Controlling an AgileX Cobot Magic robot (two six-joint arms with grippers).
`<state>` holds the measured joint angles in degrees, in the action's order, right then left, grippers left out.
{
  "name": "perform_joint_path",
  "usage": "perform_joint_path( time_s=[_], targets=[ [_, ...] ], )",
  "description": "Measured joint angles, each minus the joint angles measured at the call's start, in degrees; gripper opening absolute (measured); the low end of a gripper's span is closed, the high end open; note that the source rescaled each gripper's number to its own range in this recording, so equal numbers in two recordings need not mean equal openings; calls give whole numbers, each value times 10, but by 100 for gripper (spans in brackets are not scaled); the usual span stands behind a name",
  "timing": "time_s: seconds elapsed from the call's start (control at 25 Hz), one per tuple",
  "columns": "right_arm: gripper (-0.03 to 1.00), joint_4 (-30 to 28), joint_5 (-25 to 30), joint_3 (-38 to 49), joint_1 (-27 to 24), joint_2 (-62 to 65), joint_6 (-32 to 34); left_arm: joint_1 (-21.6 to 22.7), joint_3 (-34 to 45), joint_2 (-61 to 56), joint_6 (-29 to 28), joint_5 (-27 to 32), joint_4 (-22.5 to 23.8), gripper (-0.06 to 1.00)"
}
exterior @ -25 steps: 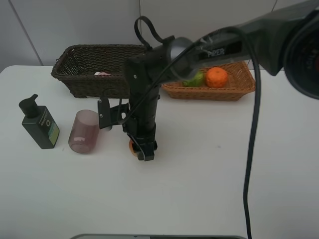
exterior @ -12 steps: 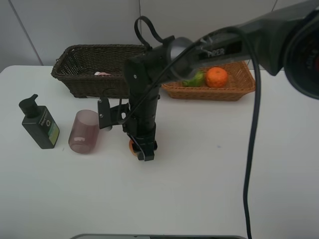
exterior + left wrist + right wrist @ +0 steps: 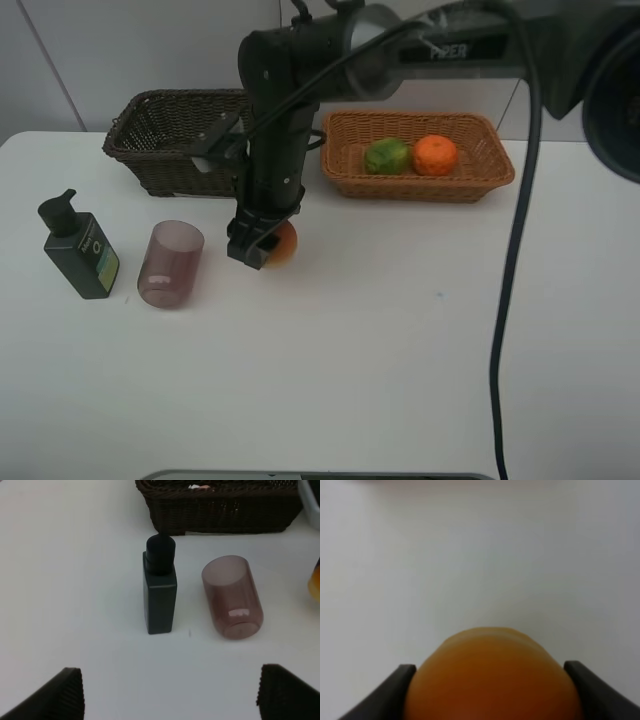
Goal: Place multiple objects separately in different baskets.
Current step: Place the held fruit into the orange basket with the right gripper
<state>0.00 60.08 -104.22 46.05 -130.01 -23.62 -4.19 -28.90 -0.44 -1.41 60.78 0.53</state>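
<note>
Apple-like fruit [image 3: 282, 245], red-orange, left of frame centre, clamped in the right gripper [image 3: 258, 247] jaws, seemingly just off the counter [image 3: 400, 330]. Right wrist view shows the jaws flanking its widest part. Likely light, firm, smooth and round, so slipping or rolling out is the risk; a hold across the middle with a moderate squeeze suits it. Tan basket [image 3: 420, 188], upper right, holds green fruit [image 3: 387, 156] and orange [image 3: 436, 155]; dark brown basket [image 3: 165, 150] upper left. Left gripper [image 3: 170, 695] jaws apart, empty, facing pump bottle [image 3: 160, 590] and purple cup [image 3: 232, 597].
</note>
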Motion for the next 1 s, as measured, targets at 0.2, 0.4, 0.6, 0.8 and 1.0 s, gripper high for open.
perform_joint_path(
  time_s=[0.2,0.4,0.6,0.8,1.0],
  targets=[
    [48,-59,50,-85,-36,0,215,0,0,0,0,0,0,81],
    [48,-67,65,-137,-80,1,327,0,0,0,0,0,0,81],
    [48,-67,40,-142,-143,1,392,0,0,0,0,0,0,81],
    [48,-70,-22,-142,-192,1,414,0,0,0,0,0,0,81],
    [48,-86,-82,-142,-212,0,424,0,0,0,0,0,0,81]
  ],
)
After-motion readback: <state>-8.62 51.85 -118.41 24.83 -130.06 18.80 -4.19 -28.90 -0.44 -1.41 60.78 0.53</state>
